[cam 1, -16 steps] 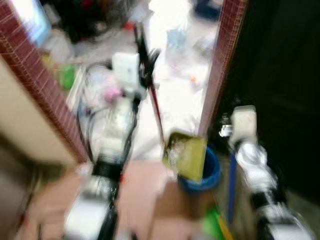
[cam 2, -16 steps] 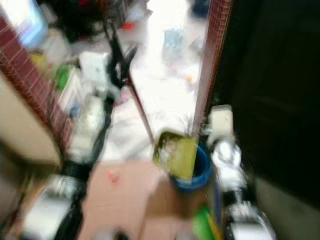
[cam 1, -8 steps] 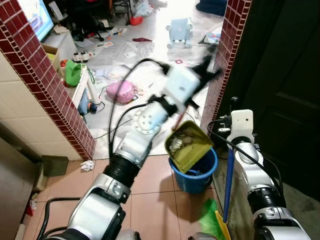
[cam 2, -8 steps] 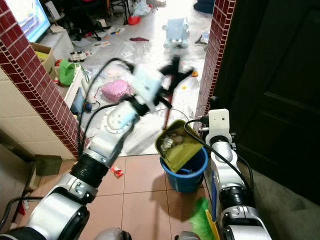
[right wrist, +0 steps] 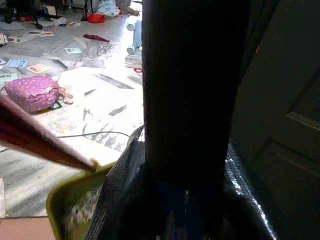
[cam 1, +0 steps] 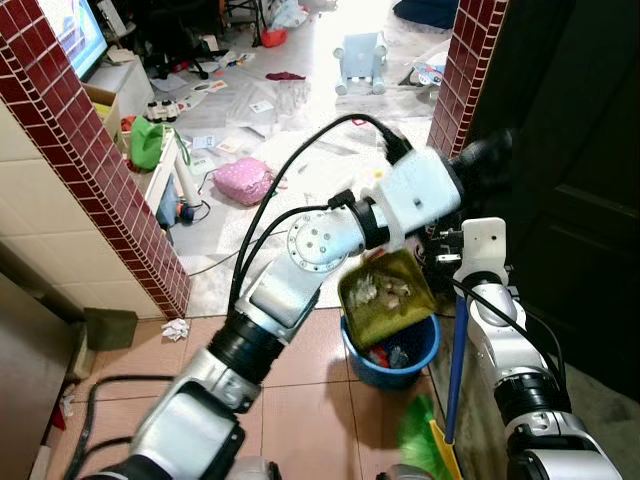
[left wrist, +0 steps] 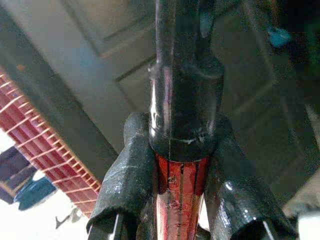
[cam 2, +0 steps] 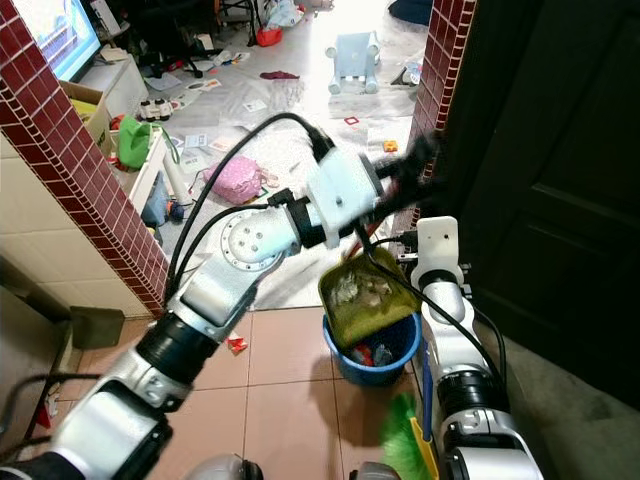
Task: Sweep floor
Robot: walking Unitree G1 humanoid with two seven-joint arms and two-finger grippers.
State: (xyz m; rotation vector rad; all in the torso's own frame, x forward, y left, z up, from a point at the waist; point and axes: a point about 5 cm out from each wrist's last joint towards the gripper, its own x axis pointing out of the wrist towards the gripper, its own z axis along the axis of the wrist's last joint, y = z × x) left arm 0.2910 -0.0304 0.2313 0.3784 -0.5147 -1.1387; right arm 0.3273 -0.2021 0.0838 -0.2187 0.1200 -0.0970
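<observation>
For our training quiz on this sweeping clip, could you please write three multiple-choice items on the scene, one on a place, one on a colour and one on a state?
1. Where is the yellow-green plastic dustpan?
A. Flat on the floor
B. Tilted above the round blue plastic bucket
C. On a shelf

2. What colour is the soft bag on the floor beyond the doorway?
A. Pink
B. Black
C. White

3. What is the left gripper doing?
A. Hanging open
B. Shut on the dustpan's red and black handle
C. Holding a cloth

Answers: 1 B, the pan hangs slanted over the bucket's rim; 2 A, it is pink; 3 B, both fingers press on the handle.
</observation>
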